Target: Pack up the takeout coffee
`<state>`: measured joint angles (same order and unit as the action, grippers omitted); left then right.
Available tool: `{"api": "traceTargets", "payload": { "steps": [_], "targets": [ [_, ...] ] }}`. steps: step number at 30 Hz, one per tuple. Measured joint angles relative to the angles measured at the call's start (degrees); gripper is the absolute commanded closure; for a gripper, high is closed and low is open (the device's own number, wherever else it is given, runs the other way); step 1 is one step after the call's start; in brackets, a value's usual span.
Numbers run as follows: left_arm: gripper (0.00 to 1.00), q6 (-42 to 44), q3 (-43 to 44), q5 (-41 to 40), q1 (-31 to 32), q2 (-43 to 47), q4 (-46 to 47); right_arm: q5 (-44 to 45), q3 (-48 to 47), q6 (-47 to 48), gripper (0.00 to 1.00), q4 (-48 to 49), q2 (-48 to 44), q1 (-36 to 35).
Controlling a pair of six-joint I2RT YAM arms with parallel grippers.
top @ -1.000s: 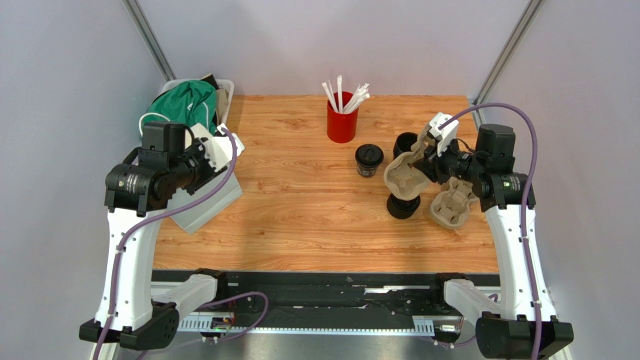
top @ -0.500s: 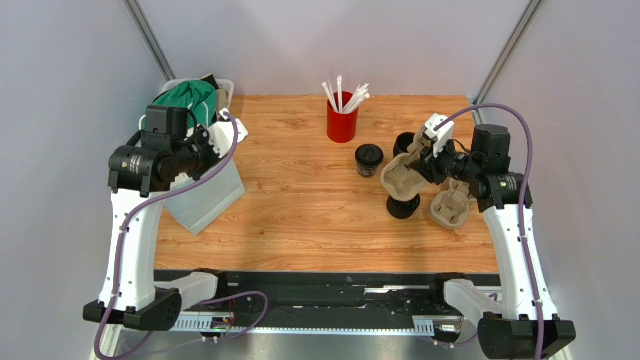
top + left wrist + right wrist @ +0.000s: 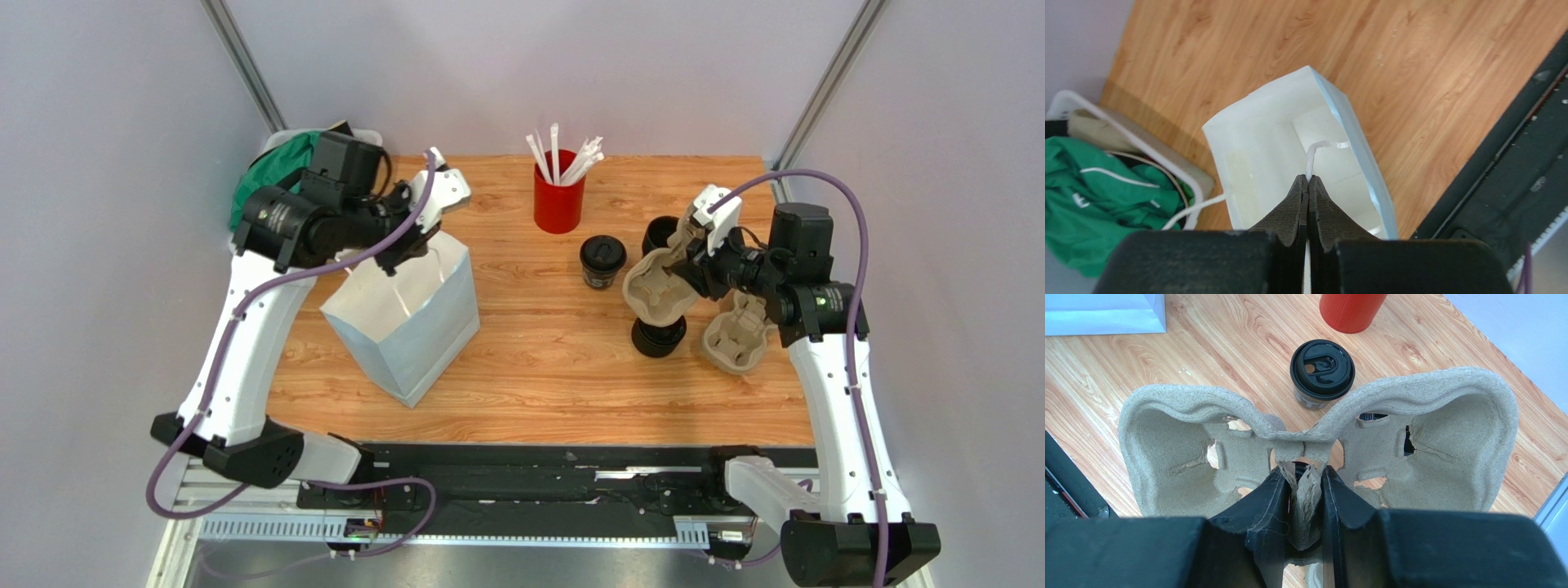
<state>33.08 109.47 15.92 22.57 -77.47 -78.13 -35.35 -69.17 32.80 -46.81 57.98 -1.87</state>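
One lidded black coffee cup (image 3: 602,260) stands on the table mid-right and shows in the right wrist view (image 3: 1322,367). Another cup (image 3: 662,230) stands behind the brown pulp carrier (image 3: 654,289), and a third (image 3: 659,339) sits below it. My right gripper (image 3: 689,262) is shut on that carrier's centre ridge (image 3: 1306,493) and holds it above the cups. My left gripper (image 3: 423,230) is shut on the white handle (image 3: 1315,150) of a white paper bag (image 3: 405,312). The bag stands open at the table's left-middle, and its inside (image 3: 1272,147) looks empty.
A red cup of white straws (image 3: 558,202) stands at the back centre. A second pulp carrier (image 3: 736,331) lies at the right. A white bin with green cloth (image 3: 288,165) sits at the back left corner and shows in the left wrist view (image 3: 1094,196).
My left arm swung right and inward, carrying the white bag from the table's left edge to the left-middle, where it now stands upright. My right arm with the carrier has barely moved.
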Motion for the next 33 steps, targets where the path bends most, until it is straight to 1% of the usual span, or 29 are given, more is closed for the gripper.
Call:
{"api": "traceTargets", "payload": {
  "steps": [3,8,11,14,16,19,20,21,22,24,25,28,30,31,33],
  "targets": [
    [1.00,-2.4,4.4,1.0,2.7,-5.0,-0.5,0.4,0.0,0.0,0.78,0.1,0.0,0.0],
    [1.00,-5.6,11.8,2.1,4.6,-11.7,-0.3,0.9,0.6,0.0,0.78,0.6,0.0,0.0],
    [1.00,-6.8,15.0,2.5,6.8,-13.4,-0.1,1.3,0.9,0.0,0.78,0.6,0.0,0.0],
    [1.00,-7.5,16.3,3.4,9.2,-14.0,0.0,1.5,0.9,0.0,0.78,0.8,0.0,0.0],
    [0.96,-7.7,16.3,3.5,11.3,-14.3,0.0,1.5,0.9,0.0,0.78,0.8,0.0,0.0],
    [0.78,-8.0,16.3,3.3,14.3,-15.5,0.0,1.7,0.9,0.0,0.78,0.8,0.0,0.0],
    [0.63,-8.2,16.3,3.2,15.1,-16.0,0.0,1.8,0.9,0.0,0.78,0.8,0.0,0.0],
    [0.58,-8.3,16.3,3.2,15.7,-16.6,0.0,1.9,0.9,0.0,0.78,0.8,0.0,0.0],
    [0.48,-8.4,16.3,3.1,16.2,-17.1,0.0,1.9,0.9,0.0,0.78,0.8,0.0,0.0],
    [0.38,-8.7,16.7,3.0,16.5,-18.0,-0.1,1.9,0.9,0.0,0.78,0.8,0.0,0.0],
    [0.35,-8.7,16.9,3.0,16.5,-18.3,-0.1,1.9,0.9,0.0,0.78,0.8,0.0,0.0],
    [0.20,-9.2,19.0,3.0,16.5,-19.0,-0.2,1.9,0.9,0.0,0.79,0.7,0.0,0.0],
    [0.17,-9.3,21.0,3.0,16.5,-19.1,-0.3,1.9,0.4,-0.2,0.79,0.1,0.0,0.0],
    [0.08,-9.3,22.1,2.9,16.5,-19.1,-0.3,1.9,-0.2,-0.3,0.78,-0.3,0.1,0.0],
    [0.06,-9.4,24.6,2.1,16.5,-18.9,-0.2,1.9,-1.8,-0.6,0.79,-0.8,0.1,0.0]
  ]
}}
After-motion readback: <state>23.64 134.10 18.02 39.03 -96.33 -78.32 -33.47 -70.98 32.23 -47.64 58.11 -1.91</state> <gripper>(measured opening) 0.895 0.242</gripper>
